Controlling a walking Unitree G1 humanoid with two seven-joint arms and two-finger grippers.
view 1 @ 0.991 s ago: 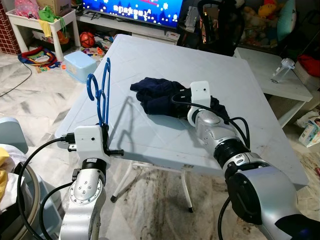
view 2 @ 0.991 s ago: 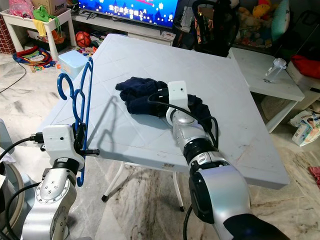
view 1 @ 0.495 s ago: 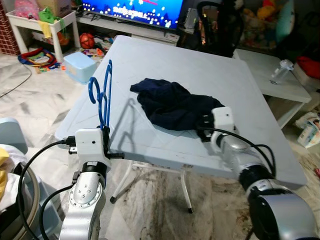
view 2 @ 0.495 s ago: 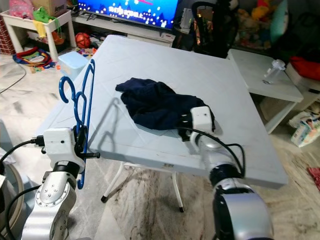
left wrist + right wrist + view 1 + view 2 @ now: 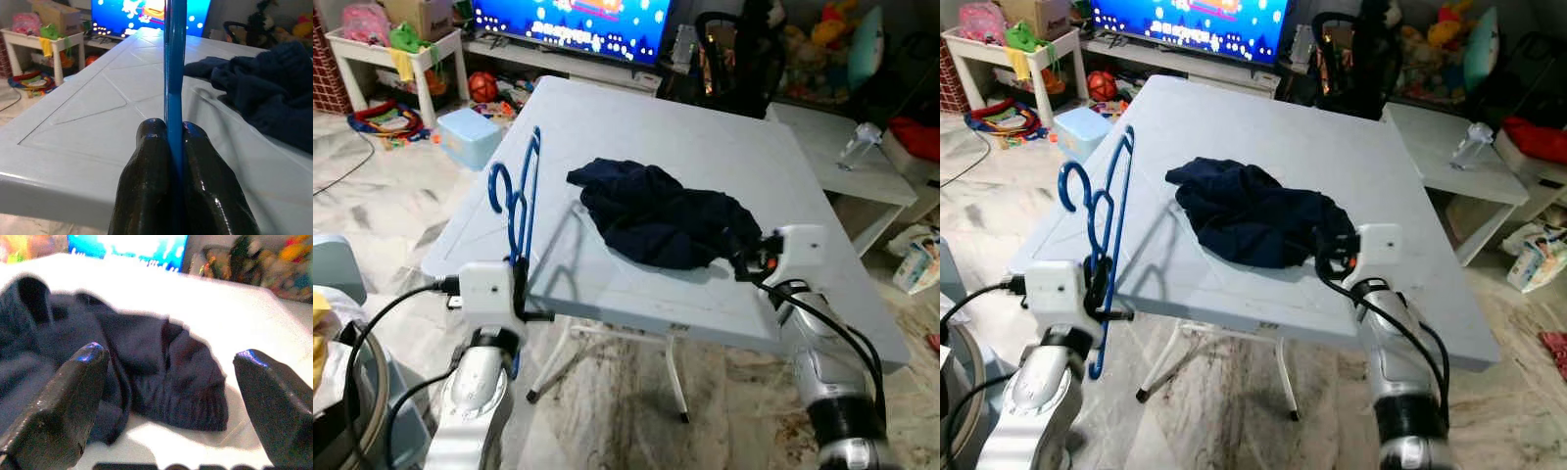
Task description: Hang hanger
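The left gripper is clamped on the lower part of the blue hanger, holding it upright at the near left edge of the pale bench, hook end up. For this step, that grip should be kept firm and the hanger plane steady, since a thin rod pinched between two fingers can swivel easily.

Further right, a dark navy garment lies crumpled in the middle of the bench. The right gripper hovers at its near right edge with fingers spread wide, holding nothing. A good move, I judge, is to take a single layer at the collar or an edge rather than the whole bunch, so the cloth can be opened toward the hanger without dragging the pile.
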